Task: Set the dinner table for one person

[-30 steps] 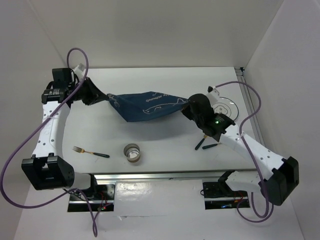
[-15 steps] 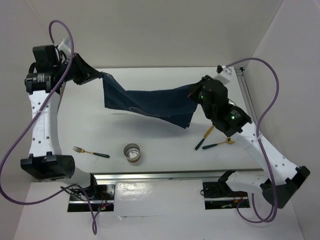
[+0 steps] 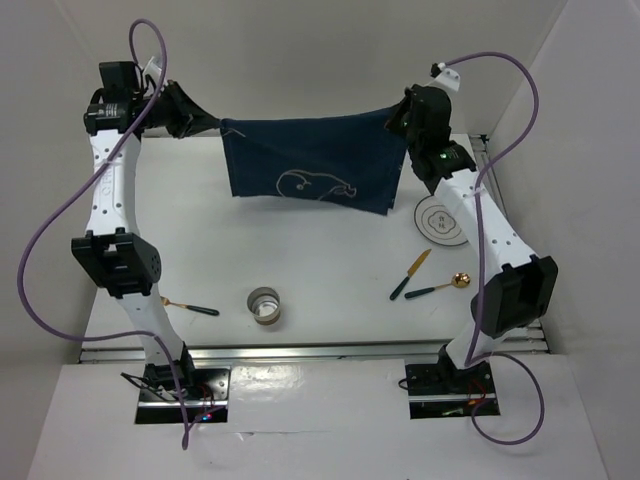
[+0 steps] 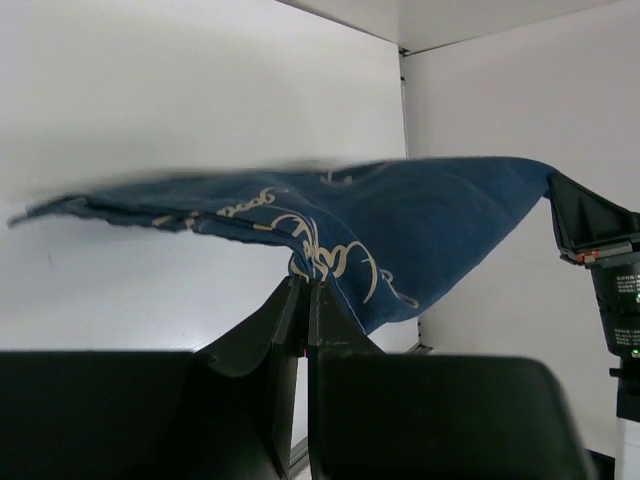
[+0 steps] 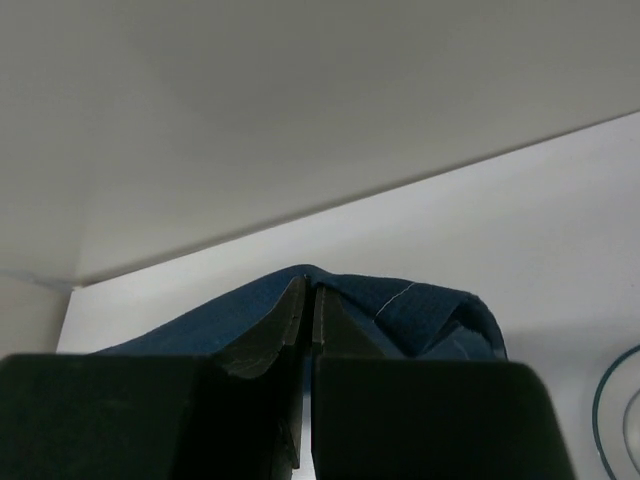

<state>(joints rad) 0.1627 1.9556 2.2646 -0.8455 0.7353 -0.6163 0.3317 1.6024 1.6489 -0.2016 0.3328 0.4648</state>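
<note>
Setting: a white-walled enclosure. The dinner table (image 3: 320, 260), a plain matte white top, fills your top view.

1. Blue cloth mat (image 3: 310, 165), pale fish outline, at 12 o'clock. It hangs spread like a curtain between both claws, with its top edge taut and its lower edge over the far part of the table. You cannot tell whether that edge touches the top.
2. Left gripper (image 3: 205, 125), at 11 o'clock, raised. The jaws are pinched narrow on the mat's top left corner, and your left wrist view shows cloth running out from the fingertips.
3. Right gripper (image 3: 395, 118), at 1 o'clock, raised. The jaws are pressed together on the mat's top right corner.
4. Plate (image 3: 440, 220), at 3 o'clock, white with dark rings, flat on the table beside the right arm.
5. Knife (image 3: 411, 274) and spoon (image 3: 438, 288), at 4 o'clock, green handles, gold ends, lying near each other.
6. Cup, at 6 o'clock, standing upright.
7. Fork (image 3: 190, 306), at 8 o'clock, green handle, its head partly hidden behind the left arm.
</note>
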